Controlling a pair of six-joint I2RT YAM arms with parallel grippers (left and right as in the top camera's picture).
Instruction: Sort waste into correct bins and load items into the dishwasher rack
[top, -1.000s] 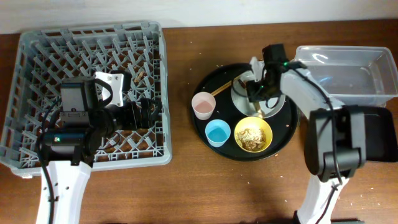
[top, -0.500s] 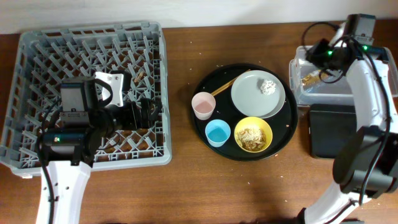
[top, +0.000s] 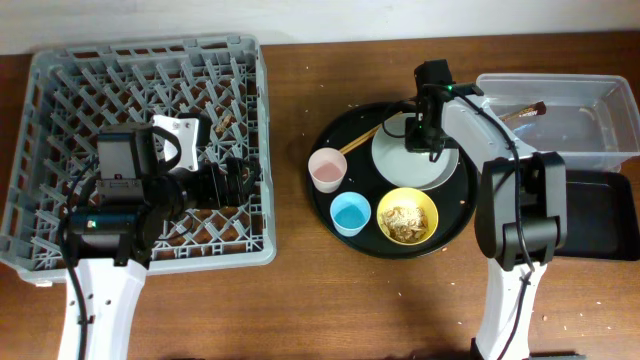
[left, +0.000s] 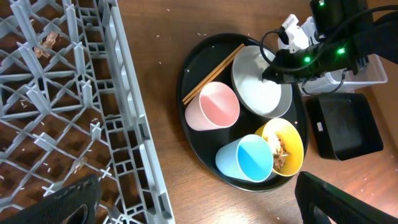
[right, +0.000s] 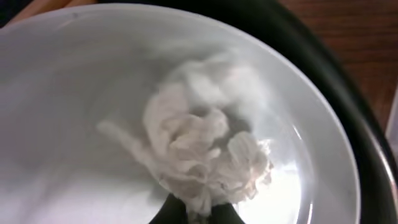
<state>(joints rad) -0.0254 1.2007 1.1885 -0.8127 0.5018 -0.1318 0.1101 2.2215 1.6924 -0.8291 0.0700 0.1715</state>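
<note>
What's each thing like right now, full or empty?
pink cup: upright, empty
light-blue cup: upright, empty
yellow bowl: holds food scraps
plate: holds crumpled tissue
clear tub: holds wrapper
small black tray: empty
rack: no dishes
left gripper: open

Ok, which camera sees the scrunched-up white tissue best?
The right wrist view: the crumpled white tissue shows big and close, lying on the pale grey-white round plate. In the overhead view the right arm covers it. The left wrist view shows only the plate.
</note>
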